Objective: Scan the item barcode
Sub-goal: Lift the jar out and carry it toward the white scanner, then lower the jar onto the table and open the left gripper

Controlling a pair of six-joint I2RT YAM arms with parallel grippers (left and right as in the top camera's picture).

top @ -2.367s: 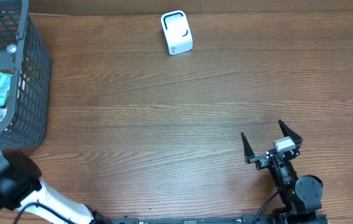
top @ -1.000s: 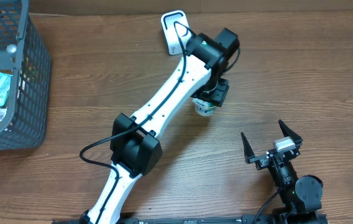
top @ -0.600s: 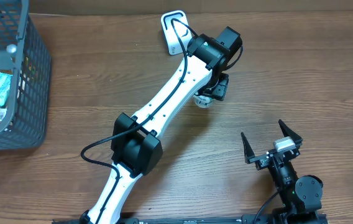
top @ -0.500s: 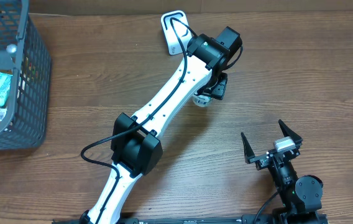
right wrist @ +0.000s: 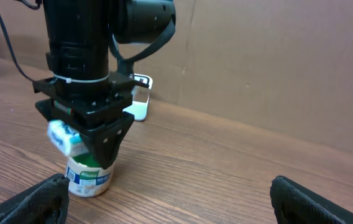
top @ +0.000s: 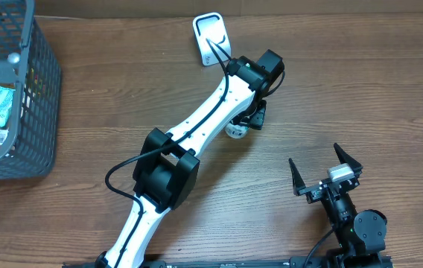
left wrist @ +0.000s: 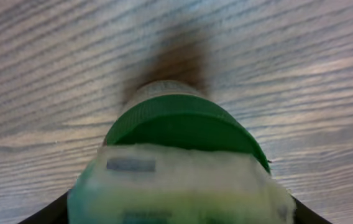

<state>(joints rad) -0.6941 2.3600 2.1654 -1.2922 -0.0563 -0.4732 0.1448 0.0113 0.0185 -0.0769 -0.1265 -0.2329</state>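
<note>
The item is a white cup (top: 234, 131) with a green top (left wrist: 183, 124) and a blue and green label (right wrist: 89, 177). It stands at mid-table, at or just above the wood. My left gripper (top: 255, 115) points straight down over it (right wrist: 102, 158). The jaws are shut on a soft white and green piece (left wrist: 176, 180) at the cup's top, which sticks out sideways (right wrist: 63, 135). I cannot tell whether that piece is part of the cup. The white barcode scanner (top: 211, 37) stands at the back edge, behind the left arm (right wrist: 140, 106). My right gripper (top: 313, 155) rests open and empty (right wrist: 176, 199) at front right.
A dark wire basket (top: 44, 89) holding several packets sits at the far left. The left arm stretches diagonally from the front edge to mid-table. A cardboard wall runs behind the scanner.
2.4 s ago the left arm was by the basket and no cup was on the table. Over the last second the left gripper and the cup shifted slightly left. The right arm has not moved.
</note>
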